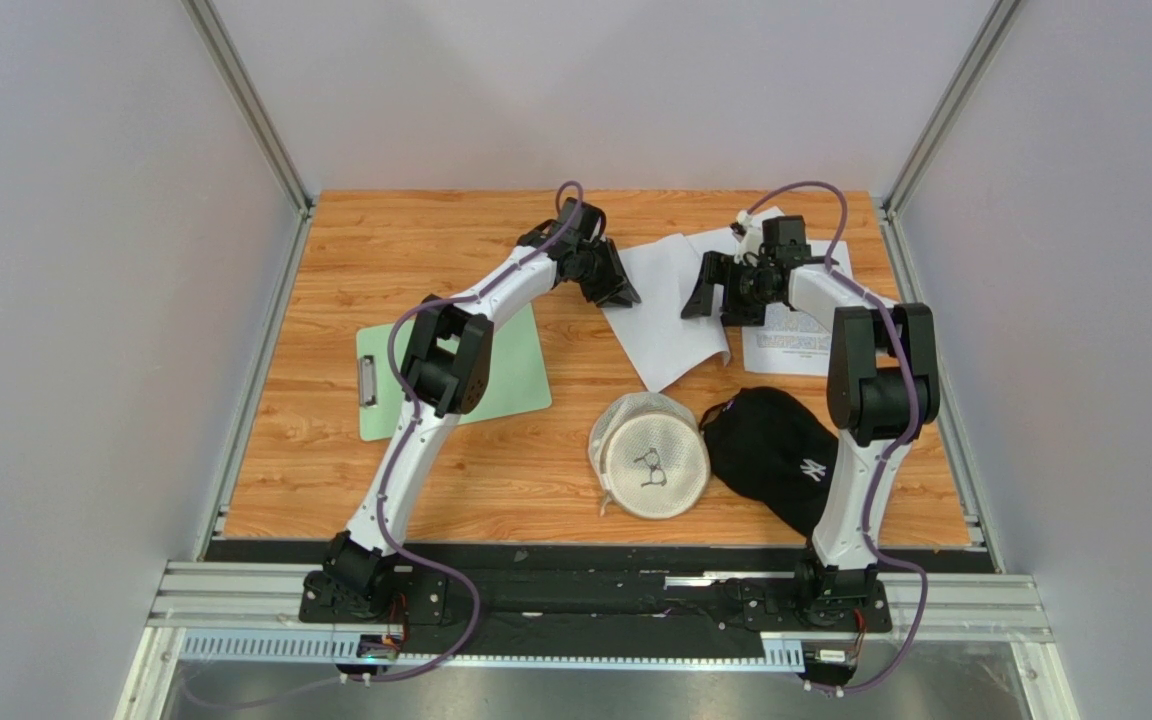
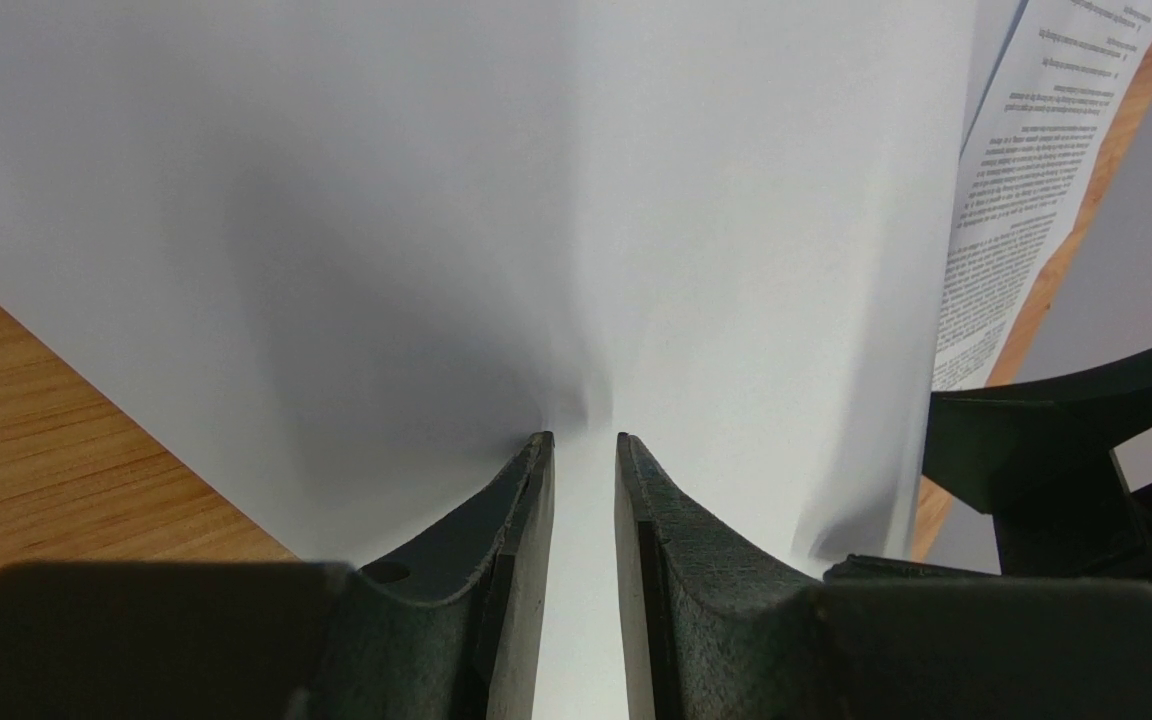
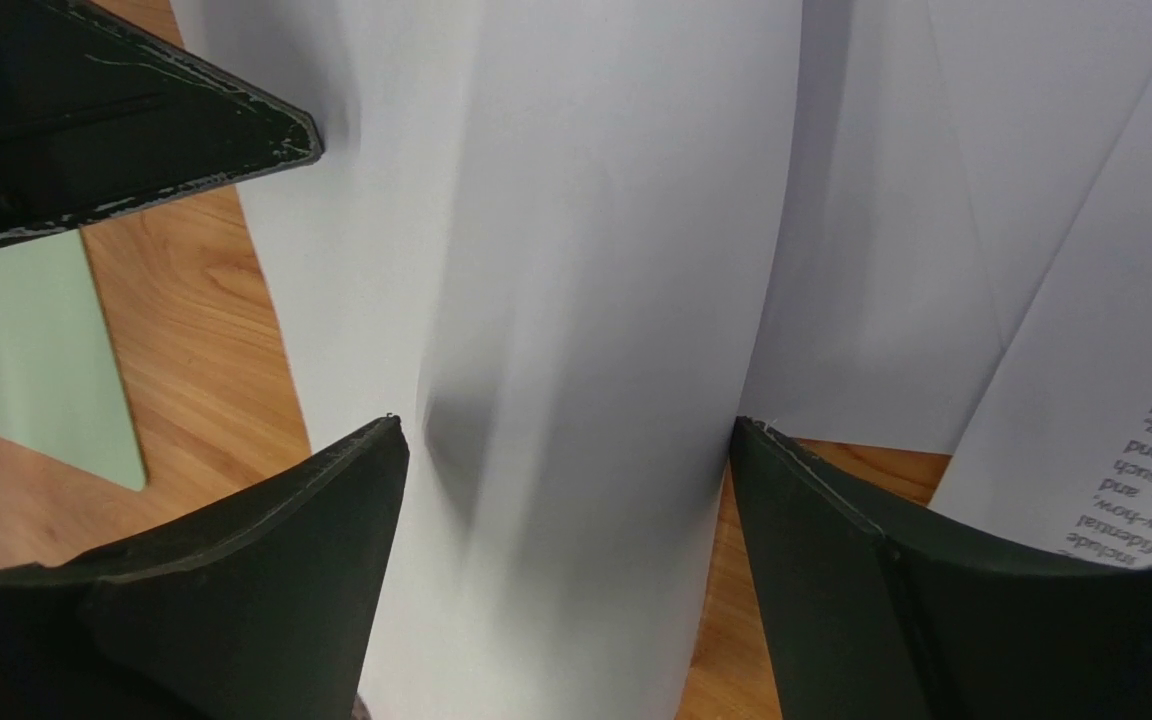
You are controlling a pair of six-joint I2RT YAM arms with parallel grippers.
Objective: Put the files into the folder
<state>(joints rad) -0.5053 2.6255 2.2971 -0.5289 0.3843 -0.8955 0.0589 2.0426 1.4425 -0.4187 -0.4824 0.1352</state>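
Near the far edge of the surface (image 1: 537, 473), the left end effector (image 2: 582, 443) is almost closed, nipping a pucker in the top sheet of the files (image 1: 672, 315). Beside it, the right end effector (image 3: 567, 435) gapes wide, straddling the curled sheet. By the left edge, the folder (image 1: 515, 375) lies flat.

Beige cap (image 1: 651, 456) touching black cap (image 1: 772, 450), near edge of wood table (image 1: 312, 480)

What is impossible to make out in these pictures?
Top view: the left arm covers part of the folder.
Top view: the text on the printed sheet is too small.
Left wrist view: the fingertips hide whether the left gripper really pinches the white sheet.
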